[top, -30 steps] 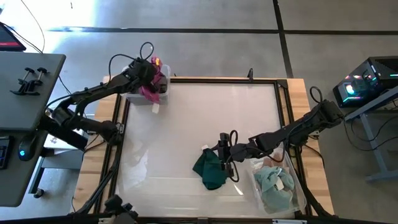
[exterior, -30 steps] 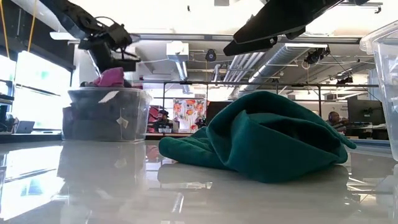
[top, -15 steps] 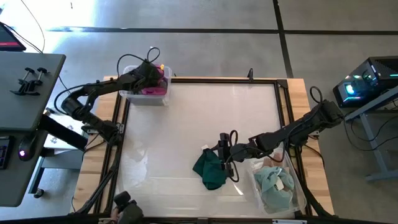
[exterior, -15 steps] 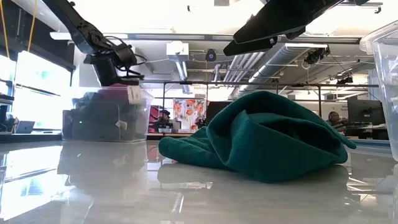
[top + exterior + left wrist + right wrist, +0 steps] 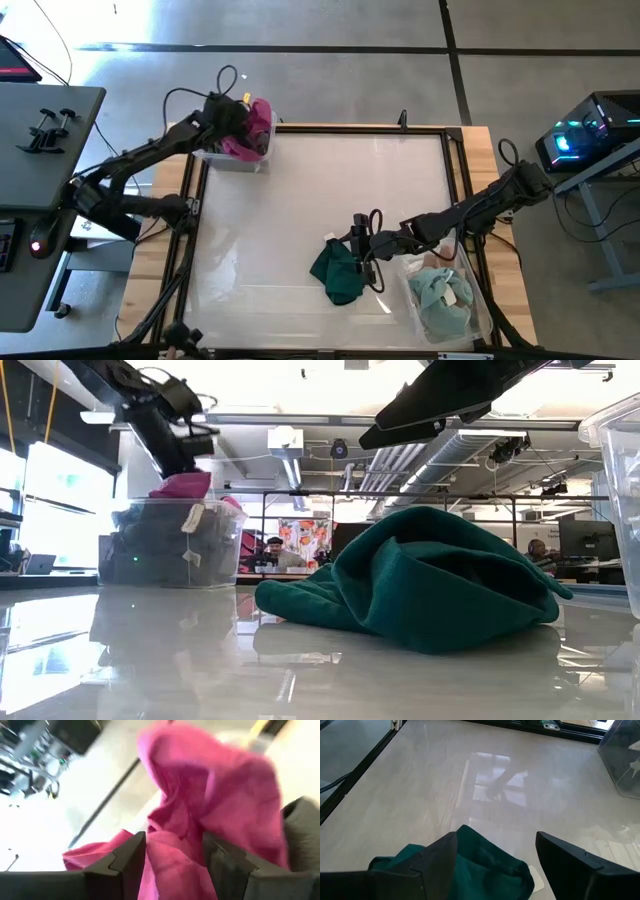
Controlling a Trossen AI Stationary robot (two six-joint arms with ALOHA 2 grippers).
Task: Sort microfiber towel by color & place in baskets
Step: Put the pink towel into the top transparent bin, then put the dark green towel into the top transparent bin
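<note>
A pink towel (image 5: pixel 250 135) lies heaped on dark towels in the small clear basket (image 5: pixel 213 156) at the table's far left corner. My left gripper (image 5: pixel 175 850) hovers just above it, open, with the pink towel (image 5: pixel 210 805) bulging between its fingers. A dark green towel (image 5: pixel 338 272) lies crumpled on the table, right of centre. My right gripper (image 5: pixel 360 248) hangs open above the green towel's far edge (image 5: pixel 485 865), well clear of it in the low view. The larger basket (image 5: pixel 478 318) at the near right holds pale teal towels (image 5: pixel 440 295). My left gripper stands open over the pink towel, one finger (image 5: pixel 127 860) on either side of a fold. Whether the fingers touch the cloth, I cannot tell. The towel rests on the basket's contents (image 5: pixel 185 485).
A dark frame (image 5: pixel 360 128) runs around the white tabletop. Bare tabletop stretches between the two baskets. A grey side table (image 5: pixel 40 150) stands at the left, and a computer case (image 5: pixel 590 130) at the right.
My left gripper dipped into the small basket with the pink towel, opened and let go, then rose a little. The towel now lies heaped on the basket's contents. My right arm has kept still.
</note>
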